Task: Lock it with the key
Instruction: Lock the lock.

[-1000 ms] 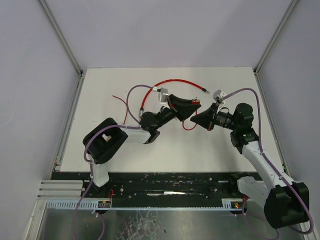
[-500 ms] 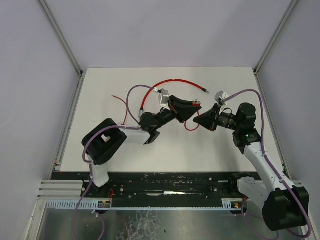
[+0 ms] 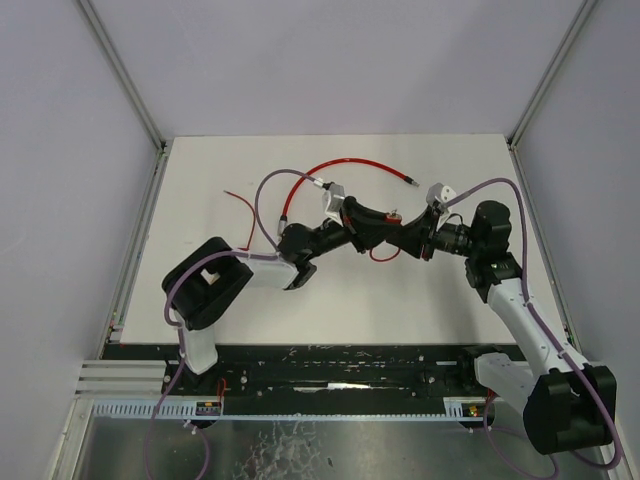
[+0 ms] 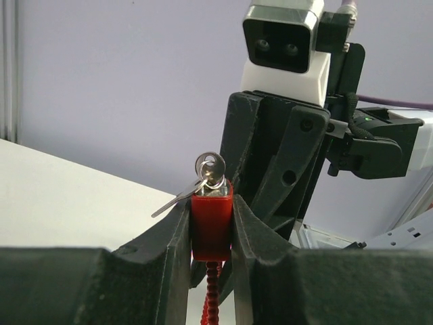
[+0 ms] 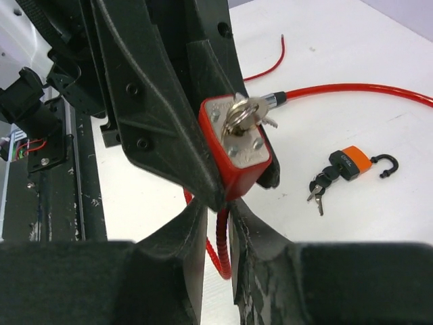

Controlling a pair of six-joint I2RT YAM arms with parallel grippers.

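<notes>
A red lock [image 4: 211,217] with a silver top is clamped upright between the fingers of my left gripper [image 4: 211,227], which is shut on it. A silver key [image 4: 210,169] on a ring sticks out of the lock's top face, and a spare key hangs off the ring to the left. In the right wrist view the lock [image 5: 237,152] and key [image 5: 242,115] sit just beyond my right gripper [image 5: 218,210]. Its jaws stand a little apart and hold nothing. The lock's red cable [image 5: 223,250] shows through the gap. From above, both grippers meet at the lock [image 3: 393,215].
The red cable [image 3: 345,162] loops across the back of the table. A thin red wire [image 3: 240,203] lies at the left. An orange padlock [image 5: 350,164] with its keys [image 5: 318,186] lies on the table past the lock.
My right gripper has stayed close to the lock held by the left gripper, and its jaws have parted. The left gripper kept its grip and barely moved.
</notes>
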